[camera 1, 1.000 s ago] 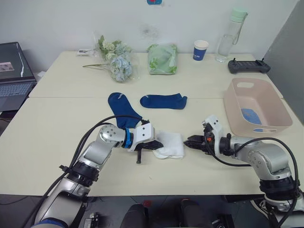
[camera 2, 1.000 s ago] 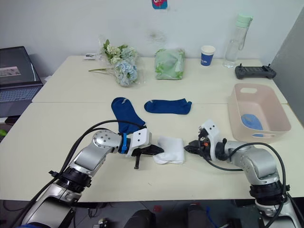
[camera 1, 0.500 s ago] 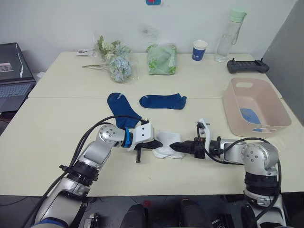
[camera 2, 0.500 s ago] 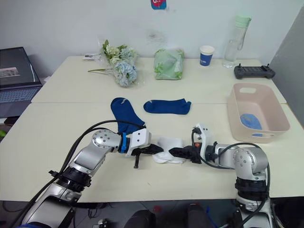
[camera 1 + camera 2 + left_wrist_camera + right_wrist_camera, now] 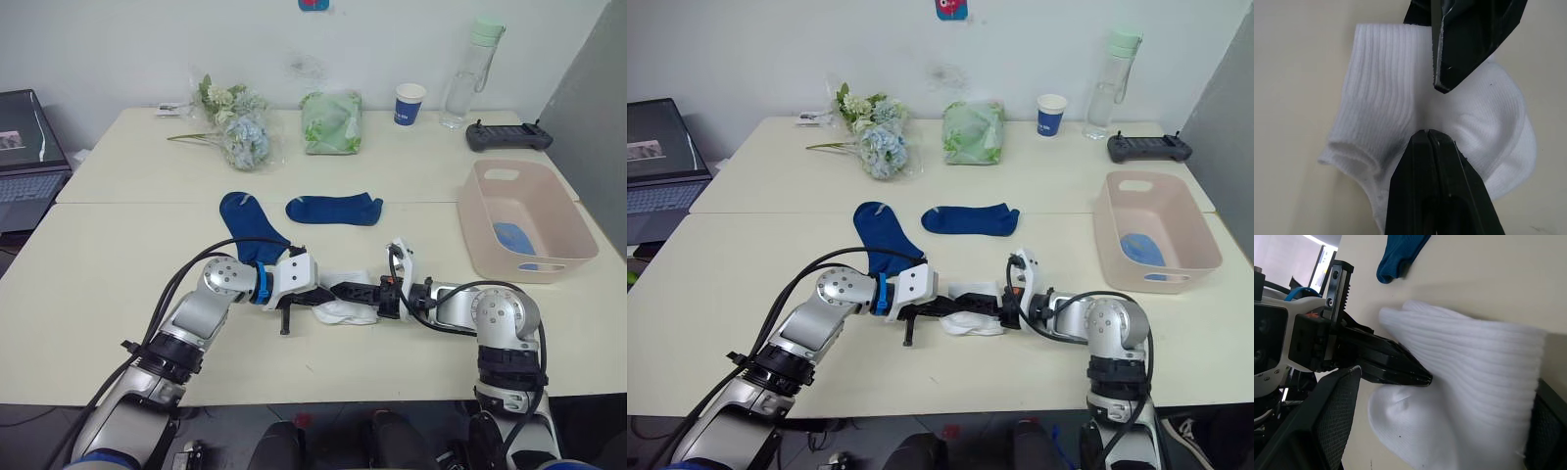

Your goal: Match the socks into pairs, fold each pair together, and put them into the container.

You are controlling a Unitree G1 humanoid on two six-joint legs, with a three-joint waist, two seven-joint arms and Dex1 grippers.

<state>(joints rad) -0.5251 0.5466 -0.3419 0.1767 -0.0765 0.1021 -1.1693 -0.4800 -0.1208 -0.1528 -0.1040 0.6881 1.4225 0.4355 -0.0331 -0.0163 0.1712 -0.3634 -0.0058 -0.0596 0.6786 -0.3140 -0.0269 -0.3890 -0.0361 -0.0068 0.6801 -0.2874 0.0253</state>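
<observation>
Spanning cream table (image 5: 118, 255) against white wall (image 5: 127, 49), laptop (image 5: 29, 147) at left, left gripper (image 5: 1426, 139) pinched closed pressing white socks (image 5: 1376, 98), right gripper (image 5: 341, 290) fingers splayed wide over them.

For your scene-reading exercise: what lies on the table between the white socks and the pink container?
Bare tabletop apart from the right arm, which crosses it low; the right tool lies over the white socks, facing the left tool. The eye views show this stretch up to the pink container.
</observation>
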